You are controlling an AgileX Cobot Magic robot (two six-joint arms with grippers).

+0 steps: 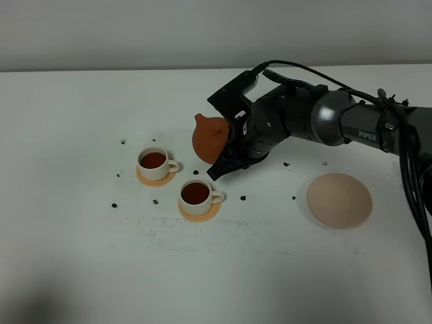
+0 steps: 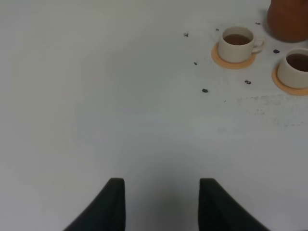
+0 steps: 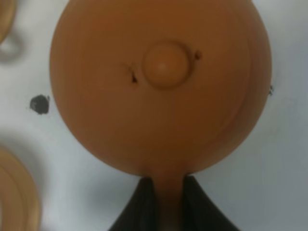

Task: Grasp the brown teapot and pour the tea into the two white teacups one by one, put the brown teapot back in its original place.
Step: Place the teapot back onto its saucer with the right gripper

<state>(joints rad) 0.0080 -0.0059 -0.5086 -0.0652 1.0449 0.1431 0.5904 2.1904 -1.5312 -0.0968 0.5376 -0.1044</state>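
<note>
High camera looks down and forward over the whole tabletop (image 1: 81, 270). Left wrist camera sits low, well back, facing across bare surface; teapot (image 2: 290, 19) and cups (image 2: 236, 43) at the far corner, shared with the high view. Right wrist camera close above the teapot lid (image 3: 166, 65).

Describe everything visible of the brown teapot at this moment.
The brown teapot is a round, squat pot of matte reddish-brown clay. The right wrist view shows its lid seated, with a round knob in the middle. The right hand is shut on its handle, one dark finger on each side. In the high view it sits behind the two filled cups, its spout toward the left, far from the beige disc. Whether it rests on the table or hangs just above cannot be told.
</note>
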